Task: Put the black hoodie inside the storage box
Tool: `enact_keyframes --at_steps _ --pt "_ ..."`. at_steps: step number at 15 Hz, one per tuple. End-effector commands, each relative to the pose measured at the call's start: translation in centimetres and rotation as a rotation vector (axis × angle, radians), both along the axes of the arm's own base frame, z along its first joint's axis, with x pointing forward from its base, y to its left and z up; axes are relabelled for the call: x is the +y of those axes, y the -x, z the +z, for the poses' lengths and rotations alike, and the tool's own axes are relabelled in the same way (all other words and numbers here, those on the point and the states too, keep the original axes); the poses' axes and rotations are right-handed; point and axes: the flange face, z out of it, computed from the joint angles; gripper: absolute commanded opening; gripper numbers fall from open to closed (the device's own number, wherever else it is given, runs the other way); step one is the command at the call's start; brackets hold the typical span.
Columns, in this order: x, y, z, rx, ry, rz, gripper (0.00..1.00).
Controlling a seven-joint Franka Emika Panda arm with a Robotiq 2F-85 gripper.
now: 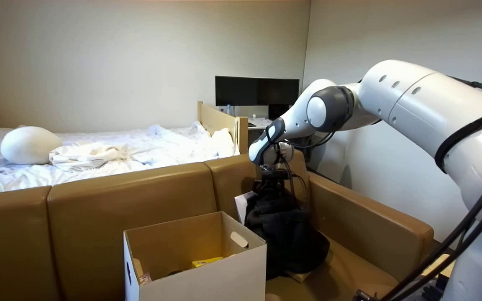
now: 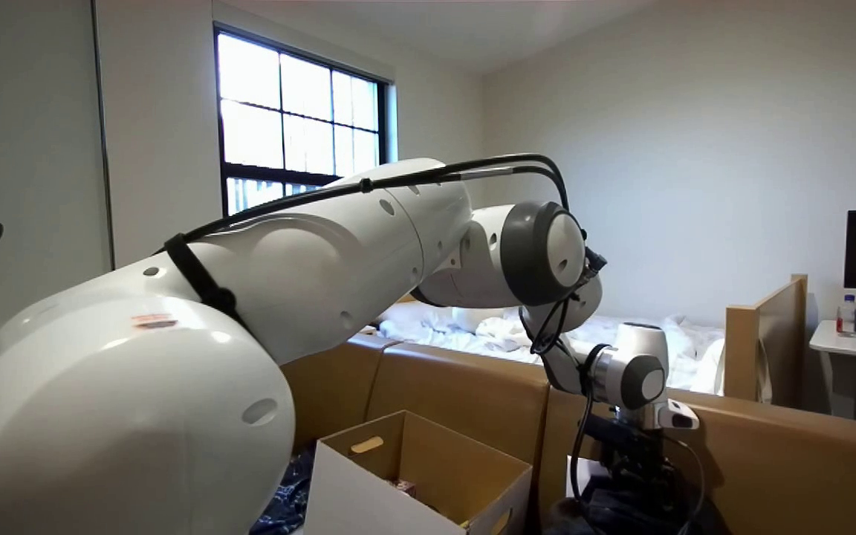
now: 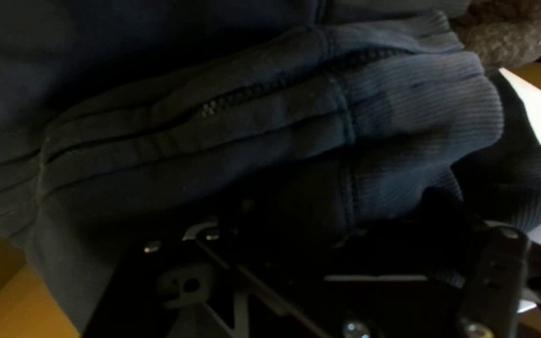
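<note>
Wrist view: the black hoodie (image 3: pixel 195 155) fills most of the field, its metal zip and a ribbed band visible. The hand (image 1: pixel 271 188) points downward at the upper part of the garment. Its fingertips are sunk in dark fabric; they stand parted, but whether they are clamped on the cloth cannot be told.

In both exterior views the hoodie is outside the storage box (image 1: pixel 220 282), just beside it; contact between the two cannot be determined. It takes the form of a rumpled heap, narrow at the hand and broad below, between the storage box and the sofa armrest (image 1: pixel 362 221). The surface (image 1: pixel 349 267), a brown sofa seat, shows on the side of the heap away from the storage box. A white panel (image 1: pixel 241 205), partly hidden by the hoodie, stands near the storage box. In the wrist view a fuzzy brown item (image 3: pixel 510 42) borders the garment; identity not established.

The storage box is upright. Within it, in an exterior view, are a yellow item (image 1: pixel 205 262) and a pink-patterned item (image 1: pixel 144 279), both partly visible. Dark blue patterned fabric (image 2: pixel 289 490) lies beside the storage box, on the side away from the hoodie. The sofa backrest (image 1: pixel 128 192) runs along the storage box; a bed (image 1: pixel 220 119) is beyond it.
</note>
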Motion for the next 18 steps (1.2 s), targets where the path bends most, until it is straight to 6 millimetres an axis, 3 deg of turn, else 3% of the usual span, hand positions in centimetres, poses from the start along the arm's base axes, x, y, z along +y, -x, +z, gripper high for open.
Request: enact_keyframes --at_steps 1,10,12,13,18 --pt "-0.6 -0.2 -1.0 0.031 -0.001 -0.038 0.67" --pt "-1.6 -0.2 -1.2 0.079 -0.003 -0.079 0.09" --pt "-1.7 0.1 -0.9 0.102 -0.008 -0.101 0.05" --pt "-1.5 0.3 -0.4 0.115 -0.016 -0.111 0.09" --pt "-0.8 1.9 0.4 0.231 -0.024 -0.122 0.08"
